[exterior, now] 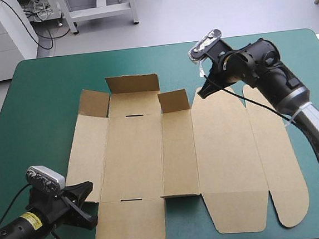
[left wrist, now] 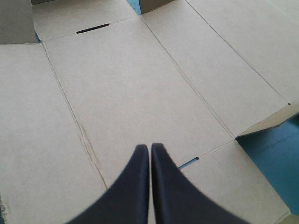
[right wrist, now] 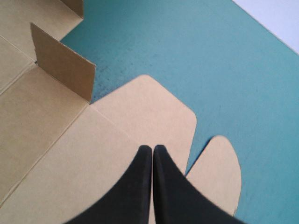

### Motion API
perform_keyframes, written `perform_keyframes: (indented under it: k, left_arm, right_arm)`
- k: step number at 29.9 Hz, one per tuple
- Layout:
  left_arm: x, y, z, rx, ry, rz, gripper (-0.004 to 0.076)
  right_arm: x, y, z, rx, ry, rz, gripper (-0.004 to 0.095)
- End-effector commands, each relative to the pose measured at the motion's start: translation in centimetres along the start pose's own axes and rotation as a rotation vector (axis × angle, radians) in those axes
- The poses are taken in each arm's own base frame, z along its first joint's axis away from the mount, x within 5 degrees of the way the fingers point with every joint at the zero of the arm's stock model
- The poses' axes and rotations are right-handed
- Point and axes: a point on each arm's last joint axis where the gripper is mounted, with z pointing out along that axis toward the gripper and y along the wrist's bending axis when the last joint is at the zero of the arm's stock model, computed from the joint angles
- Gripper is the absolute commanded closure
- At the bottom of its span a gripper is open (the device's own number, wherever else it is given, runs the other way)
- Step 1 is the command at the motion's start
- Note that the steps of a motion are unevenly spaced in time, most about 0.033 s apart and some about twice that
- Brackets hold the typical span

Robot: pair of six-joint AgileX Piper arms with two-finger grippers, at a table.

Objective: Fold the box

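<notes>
The brown box (exterior: 179,151) lies as a flat cut sheet in the middle of the teal-green table, with three short flaps (exterior: 173,100) raised along its far side. My left gripper (exterior: 88,195) is shut at the sheet's near left corner; in the left wrist view the left gripper (left wrist: 150,146) points across the flat panels (left wrist: 131,84), holding nothing. My right gripper (exterior: 202,93) is shut and hovers at the sheet's far edge. In the right wrist view the right gripper (right wrist: 153,147) is over a rounded lid flap (right wrist: 140,112), beside a raised flap (right wrist: 63,63).
Bare teal-green cover (exterior: 50,79) surrounds the sheet on the far side and left. Two thin slots (exterior: 132,201) are cut into the sheet's fold lines. A rounded tab (right wrist: 219,168) lies flat beside the lid flap. A white cabinet (exterior: 1,32) stands beyond the table's far left corner.
</notes>
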Motion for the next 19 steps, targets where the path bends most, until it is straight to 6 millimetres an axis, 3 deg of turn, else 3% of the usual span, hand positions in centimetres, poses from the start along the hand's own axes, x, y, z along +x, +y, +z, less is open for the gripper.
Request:
perform_keyframes:
  k: [1, 10, 14, 19]
  left_arm:
    - [-1.5, -0.1, -0.6, -0.002, -0.101, -0.014, 0.0731]
    - [-1.2, 0.6, -0.4, -0.074, -0.061, -0.079, 0.0731]
    - [-1.3, 0.7, -0.1, -0.079, 0.002, -0.075, 0.0731]
    - [-3.1, 0.9, 1.0, -0.08, 0.05, -0.081, 0.0731]
  right_arm:
    - [0.9, -2.6, -3.2, 0.064, -0.009, 0.134, 0.0924]
    - [6.0, -6.1, -5.4, 0.061, 0.029, 0.333, 0.0924]
    - [8.7, -5.7, -6.6, 0.068, 0.072, 0.374, 0.0924]
    - [11.5, -3.7, -8.4, 0.038, 0.07, 0.394, 0.0924]
